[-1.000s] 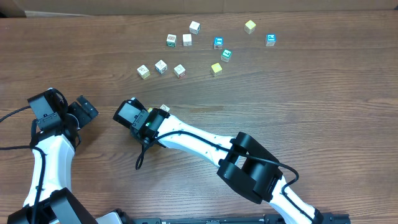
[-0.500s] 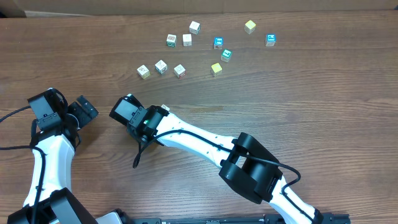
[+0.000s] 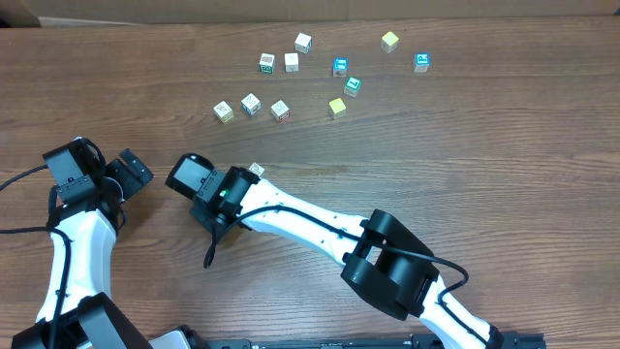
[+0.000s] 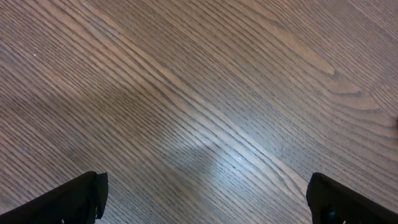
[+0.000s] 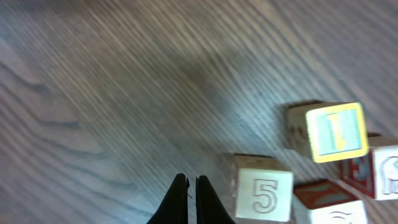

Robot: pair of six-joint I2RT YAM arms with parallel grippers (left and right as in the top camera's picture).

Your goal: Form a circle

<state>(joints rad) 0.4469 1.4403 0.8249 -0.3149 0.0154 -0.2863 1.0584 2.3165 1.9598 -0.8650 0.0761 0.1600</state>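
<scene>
A tight group of tiny cubes, the circle (image 5: 311, 180), lies at the lower right of the right wrist view: a pale cube printed "5" (image 5: 264, 190), a yellow-framed cube (image 5: 329, 132) and red-printed ones cut by the frame edge. My right gripper (image 5: 191, 194) is shut on nothing, its tips just left of the "5" cube and apart from it. From overhead, the right wrist (image 3: 208, 186) covers the group; only one pale cube (image 3: 256, 169) peeks out. My left gripper (image 4: 205, 199) hangs open over bare wood and sits at the table's left (image 3: 128, 173).
Several loose cubes are scattered at the back of the table, from a pale one (image 3: 223, 111) through a yellow one (image 3: 336, 107) to a blue one (image 3: 421, 61). The right arm's white link (image 3: 310, 225) crosses the middle of the table.
My right gripper has closed from partly open and its wrist has slid a little left, away from the cube group. The left arm has not moved.
</scene>
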